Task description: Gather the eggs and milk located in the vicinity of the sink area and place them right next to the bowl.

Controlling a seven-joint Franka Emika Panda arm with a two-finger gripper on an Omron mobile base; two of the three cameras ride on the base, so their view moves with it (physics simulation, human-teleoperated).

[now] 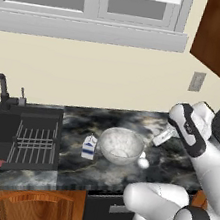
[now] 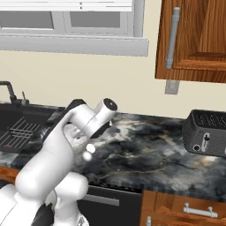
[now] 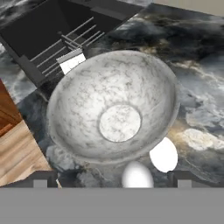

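On the dark marble counter (image 1: 173,166), two eggs (image 3: 163,155) (milk (image 1: 89,146) opposite) flank the bowl (image 3: 113,105); gripper (image 3: 112,180) jaws apart.

brightness: even and flat, rendered look, no dim corners
light source: cannot tell; wall (image 1: 112,77) evenly lit
shadows: soft, faint one under bowl (image 1: 121,145); sink basin (image 1: 7,130) reads near black
glare: pale sheen on marble counter (image 2: 145,145); bright highlight on egg (image 3: 164,155)
blur: none from motion; all views coarse, soft edges
focus: uniform near to far
distortion: hand view tilted, counter lines run diagonal
noise: none seen
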